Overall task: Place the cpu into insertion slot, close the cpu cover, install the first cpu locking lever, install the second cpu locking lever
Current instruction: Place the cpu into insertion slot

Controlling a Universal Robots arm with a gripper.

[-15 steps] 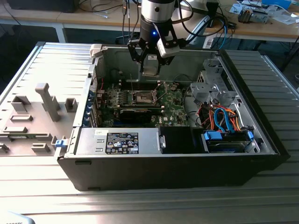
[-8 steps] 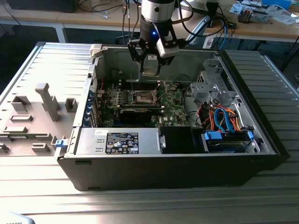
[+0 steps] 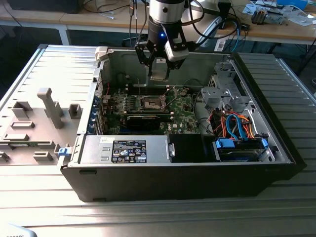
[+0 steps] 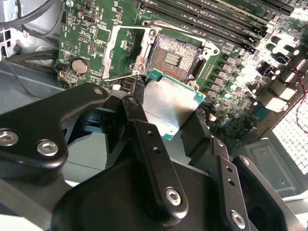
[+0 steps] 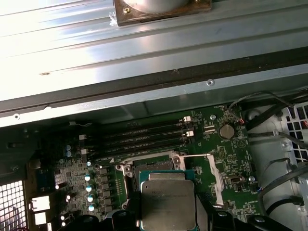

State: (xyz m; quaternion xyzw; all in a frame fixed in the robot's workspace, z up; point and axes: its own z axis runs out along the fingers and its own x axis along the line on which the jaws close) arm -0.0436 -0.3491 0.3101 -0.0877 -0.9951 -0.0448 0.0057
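Gripper point(image 4: 166, 118) is pinching the cpu point(image 4: 171, 103) between its closed-in black fingers point(image 4: 132, 108), holding it in the air above the insertion slot point(image 4: 173, 57) and apart from it. Beside the slot the cpu cover point(image 4: 118, 50) is lying swung open. Beyond it, the memory slots point(image 4: 216, 19) are running across the green motherboard point(image 4: 86, 33) inside the open computer case point(image 3: 197, 173).

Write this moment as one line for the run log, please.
jaws: shut on cpu | cpu: held above insertion slot, not seated | cpu cover: open
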